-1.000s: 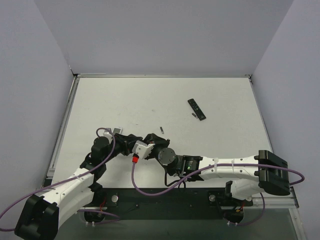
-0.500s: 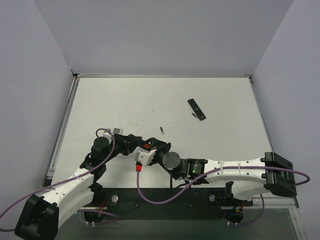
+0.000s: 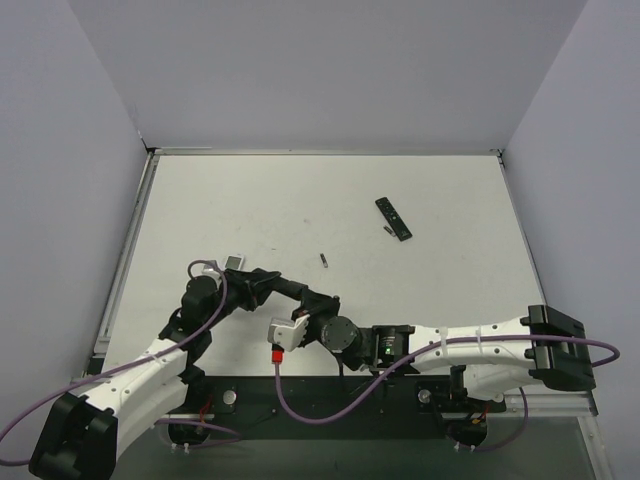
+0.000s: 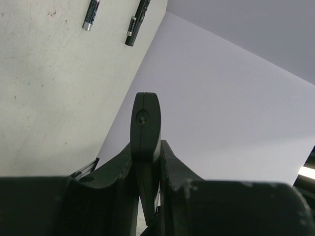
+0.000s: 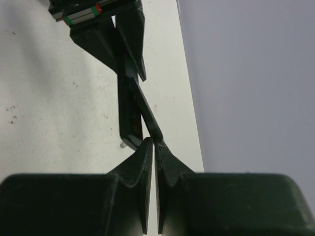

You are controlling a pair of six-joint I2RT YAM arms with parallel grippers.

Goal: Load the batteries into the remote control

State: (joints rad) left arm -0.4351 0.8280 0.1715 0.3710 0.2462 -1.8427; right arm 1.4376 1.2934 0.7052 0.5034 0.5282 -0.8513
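Observation:
My left gripper (image 3: 285, 288) is shut on a slim black remote (image 4: 145, 123) and holds it above the table near the front. My right gripper (image 3: 312, 314) meets it from the right. In the right wrist view the right gripper (image 5: 154, 141) is shut on a thin black flap (image 5: 142, 105) that stands off the remote's body (image 5: 129, 118), with the left gripper (image 5: 106, 29) beyond. A dark grey battery (image 3: 323, 259) lies on the table; it also shows in the left wrist view (image 4: 91, 14). Another small battery (image 3: 388, 229) lies farther right.
A second flat black slab like a remote (image 3: 393, 218) lies at the right middle of the white table (image 3: 250, 200), next to the small battery. Purple walls stand on three sides. The arms' cables and the black base rail (image 3: 330, 395) fill the near edge.
My right wrist has drawn back toward the near edge while still pinching the flap. My left gripper has stayed almost still with the remote. The things on the table have not moved.

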